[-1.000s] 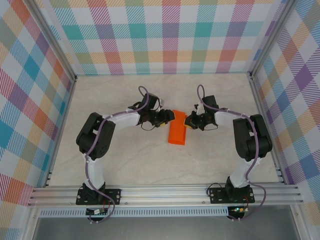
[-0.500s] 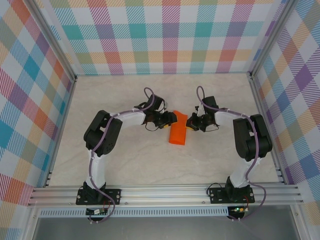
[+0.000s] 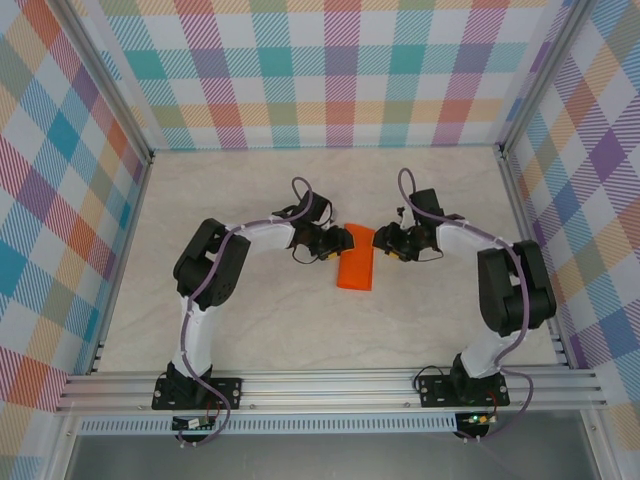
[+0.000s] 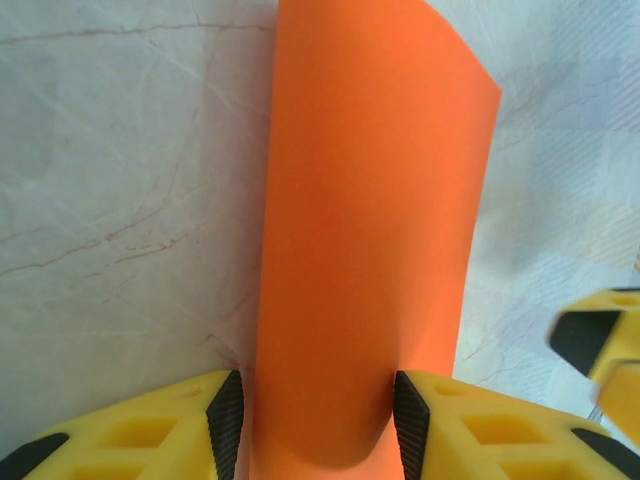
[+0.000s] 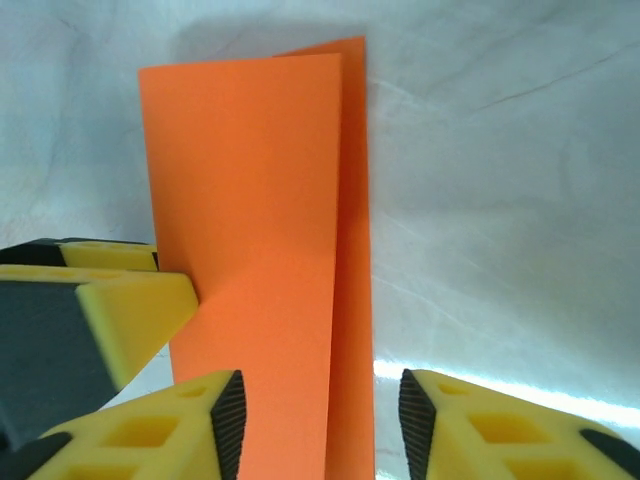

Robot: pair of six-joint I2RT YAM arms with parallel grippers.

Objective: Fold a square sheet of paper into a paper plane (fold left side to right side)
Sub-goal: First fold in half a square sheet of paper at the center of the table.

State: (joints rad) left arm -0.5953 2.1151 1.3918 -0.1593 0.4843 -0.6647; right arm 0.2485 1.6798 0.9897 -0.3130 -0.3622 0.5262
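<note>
My left gripper [image 4: 318, 415] straddles the folded sheet [image 4: 370, 200], grip unclear; right gripper [image 5: 320, 410] hangs parted. Uncreased, the fold may spring open!

We see a robot test booth in a lab: bright checked walls [image 3: 340, 70] on metal rails [image 3: 330, 385] box in a pale stone-look table [image 3: 270, 320].

The top camera looks down from high behind the near edge of the desk [image 3: 270, 330], taking it all in. Both wrist cameras hang close, facing down — all three views share the square sheet of paper [image 3: 356, 268].
</note>
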